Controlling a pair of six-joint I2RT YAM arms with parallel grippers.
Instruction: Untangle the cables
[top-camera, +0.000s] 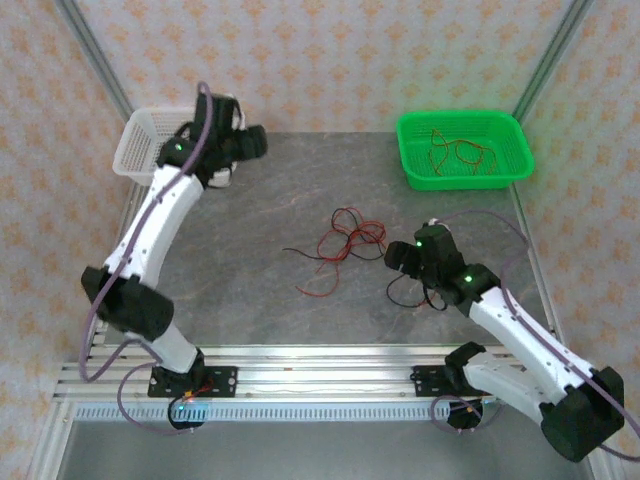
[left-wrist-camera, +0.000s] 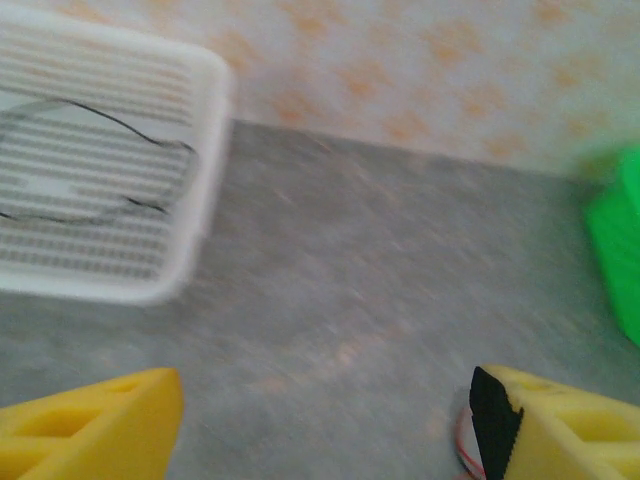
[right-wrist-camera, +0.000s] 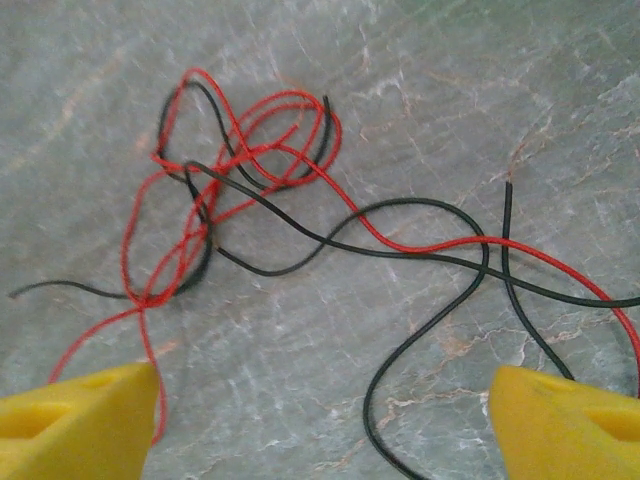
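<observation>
My right claw (right-wrist-camera: 325, 400) hung open and empty over the tangle (right-wrist-camera: 240, 190), which lay mid-table (top-camera: 250, 290) just ahead of my fingers. My left claw (left-wrist-camera: 328, 402) was also spread and empty, beside the white basket (left-wrist-camera: 205, 120), where one black cable (left-wrist-camera: 140, 127) lay alone.

I judged the step in hand to be picking the next strand out of the knot. That called for lowering my right claw onto a single free stretch. The black run at the near right looked likeliest, taken clear of the red crossing it. Then a slow draw, so the loops would not tighten.

My right wrist view showed which strand passed over which, while the top view gave the tangle as a small scribble. The top view did show the green basket (top-camera: 458, 119) with thin red cables in it. My left wrist view had that basket as a blurred green edge.
</observation>
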